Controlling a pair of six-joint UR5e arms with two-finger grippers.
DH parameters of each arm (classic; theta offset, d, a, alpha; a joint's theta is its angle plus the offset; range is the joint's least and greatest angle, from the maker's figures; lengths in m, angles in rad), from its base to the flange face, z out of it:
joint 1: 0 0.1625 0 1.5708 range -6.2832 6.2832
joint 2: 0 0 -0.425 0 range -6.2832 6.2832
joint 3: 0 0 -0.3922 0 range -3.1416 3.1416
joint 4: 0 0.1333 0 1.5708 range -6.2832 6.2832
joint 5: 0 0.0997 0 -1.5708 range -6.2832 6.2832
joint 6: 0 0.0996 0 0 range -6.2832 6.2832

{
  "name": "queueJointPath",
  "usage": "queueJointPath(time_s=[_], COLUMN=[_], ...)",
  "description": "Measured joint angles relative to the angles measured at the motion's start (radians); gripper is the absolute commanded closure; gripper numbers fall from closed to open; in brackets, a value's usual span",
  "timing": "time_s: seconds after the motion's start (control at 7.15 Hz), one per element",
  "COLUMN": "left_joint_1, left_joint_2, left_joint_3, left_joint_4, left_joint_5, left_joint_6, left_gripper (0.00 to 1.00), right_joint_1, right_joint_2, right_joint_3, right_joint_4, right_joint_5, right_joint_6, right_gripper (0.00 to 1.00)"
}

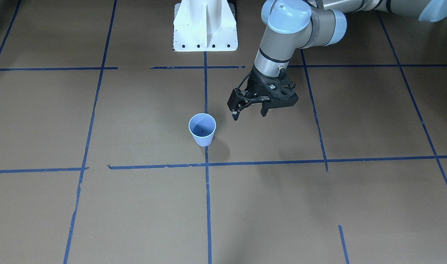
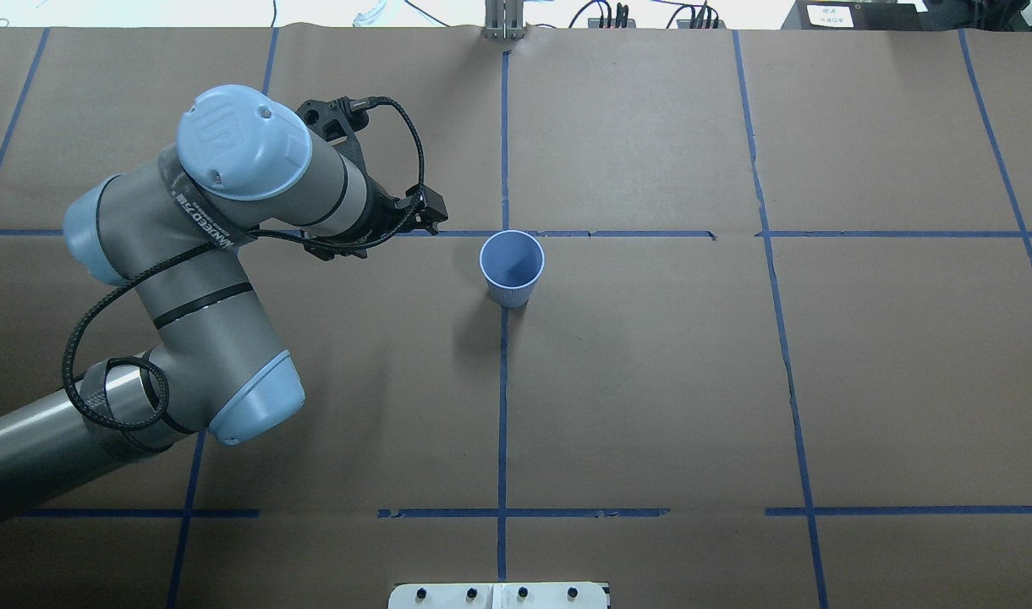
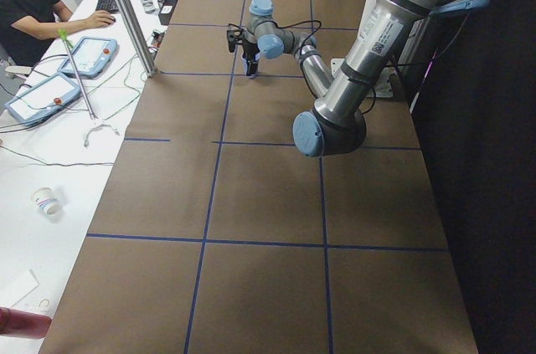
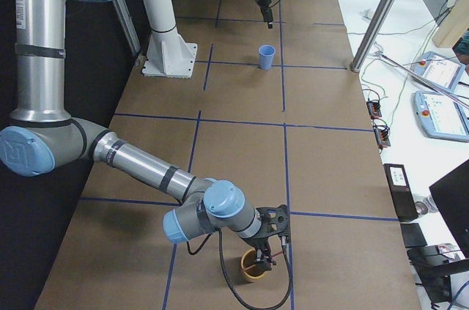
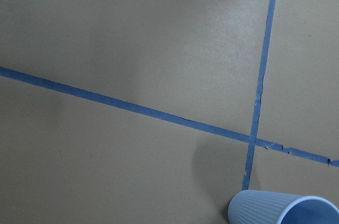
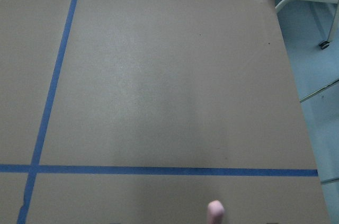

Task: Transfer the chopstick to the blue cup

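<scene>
The blue cup (image 1: 202,129) stands upright near the table's middle, and its inside looks empty. It also shows in the overhead view (image 2: 512,266) and at the bottom of the left wrist view (image 5: 286,208). My left gripper (image 1: 249,115) is open and empty. It hangs above the table just beside the cup, on the robot's left of it. My right gripper (image 4: 264,255) is at the table's right end, down at a tan cup (image 4: 250,266). It is open and just starting to close. The pale pink end of a chopstick (image 6: 215,211) shows at the bottom edge of the right wrist view.
The white robot base (image 1: 205,29) stands behind the blue cup. Blue tape lines cross the brown table. A side bench with tablets (image 4: 440,112) and a metal post (image 4: 381,20) runs along the far table edge. An operator (image 3: 29,11) sits there.
</scene>
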Motion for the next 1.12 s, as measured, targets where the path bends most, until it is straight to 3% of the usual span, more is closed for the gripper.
queueJointPath(time_s=[0.28, 0.42, 0.7, 1.12], left_joint_1=[-0.003, -0.004, -0.005, -0.005], left_joint_2=[0.000, 0.000, 0.000, 0.000], left_joint_3=[0.000, 0.000, -0.001, -0.002], left_joint_4=[0.000, 0.000, 0.000, 0.000], left_joint_5=[0.000, 0.000, 0.000, 0.000], left_joint_6=[0.000, 0.000, 0.000, 0.000], left_gripper=[0.00, 0.00, 0.00, 0.00], right_joint_1=[0.000, 0.000, 0.000, 0.000], right_joint_2=[0.016, 0.016, 0.015, 0.013], right_joint_3=[-0.019, -0.025, -0.033, -0.036], right_joint_4=[0.001, 0.001, 0.001, 0.001], right_joint_5=[-0.007, -0.007, -0.007, -0.004], right_joint_6=[0.001, 0.001, 0.002, 0.003], right_gripper=[0.36, 0.52, 0.95, 1.00])
